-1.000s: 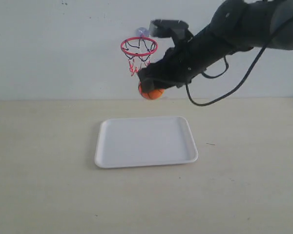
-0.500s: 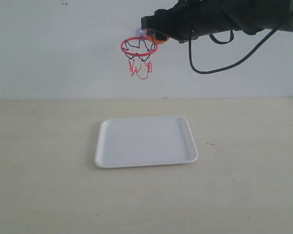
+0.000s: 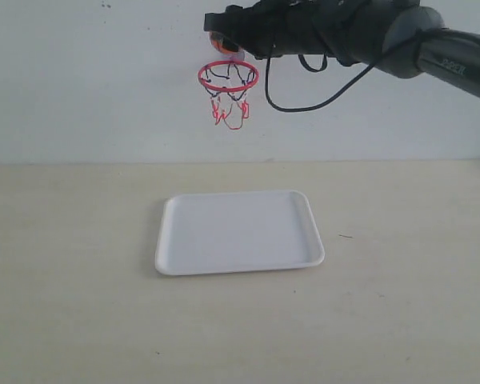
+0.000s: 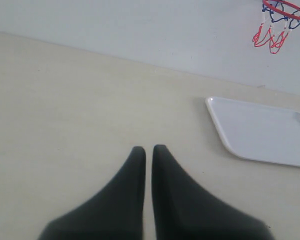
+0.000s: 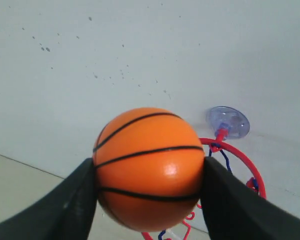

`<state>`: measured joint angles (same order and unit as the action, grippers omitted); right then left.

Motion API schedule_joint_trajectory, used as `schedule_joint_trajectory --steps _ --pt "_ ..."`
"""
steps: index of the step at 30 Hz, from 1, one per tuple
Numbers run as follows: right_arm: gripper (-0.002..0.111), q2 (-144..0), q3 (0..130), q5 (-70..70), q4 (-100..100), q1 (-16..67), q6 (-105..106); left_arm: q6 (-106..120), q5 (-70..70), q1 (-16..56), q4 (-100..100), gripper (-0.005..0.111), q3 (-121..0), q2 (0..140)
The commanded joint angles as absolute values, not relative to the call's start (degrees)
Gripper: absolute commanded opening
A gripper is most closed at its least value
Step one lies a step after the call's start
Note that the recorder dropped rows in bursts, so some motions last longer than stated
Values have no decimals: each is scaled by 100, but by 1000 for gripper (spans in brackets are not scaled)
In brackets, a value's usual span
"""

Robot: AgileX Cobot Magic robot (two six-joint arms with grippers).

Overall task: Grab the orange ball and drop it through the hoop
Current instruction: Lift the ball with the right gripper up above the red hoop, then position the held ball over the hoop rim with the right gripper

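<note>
My right gripper (image 3: pixel 221 32) is shut on the orange ball (image 5: pixel 149 167), which has thin black seams and sits between the two black fingers (image 5: pixel 65 205). In the exterior view the ball (image 3: pixel 222 43) shows as a small orange patch just above the red ring of the hoop (image 3: pixel 228 76). The hoop (image 5: pixel 237 160) hangs on the wall by a clear suction cup (image 5: pixel 228 121), with its net dangling below. My left gripper (image 4: pixel 148 149) is shut and holds nothing, low over the table, far from the hoop (image 4: pixel 280 15).
A white tray (image 3: pixel 238 232) lies on the beige table beneath the hoop; the left wrist view shows the tray (image 4: pixel 262 131) too. The right arm and its black cable (image 3: pixel 336 88) reach across from the upper right. The white wall stands behind.
The right gripper rose with the ball from below and right of the hoop, then moved left to just above the ring. The left gripper is not seen earlier.
</note>
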<state>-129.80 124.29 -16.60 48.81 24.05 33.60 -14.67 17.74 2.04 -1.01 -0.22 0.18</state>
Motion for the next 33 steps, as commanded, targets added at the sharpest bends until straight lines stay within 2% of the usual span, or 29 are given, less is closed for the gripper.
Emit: schedule_joint_trajectory --steps 1,16,33 --pt "0 -13282 12824 -1628 4992 2382 3405 -1499 1753 186 -109 4 0 0" --pt "0 -13346 12824 -1521 5072 2382 4395 -1499 1753 186 -109 4 0 0" --pt "0 -13448 12798 -1195 5074 2382 4422 -1499 1753 186 -109 4 0 0"
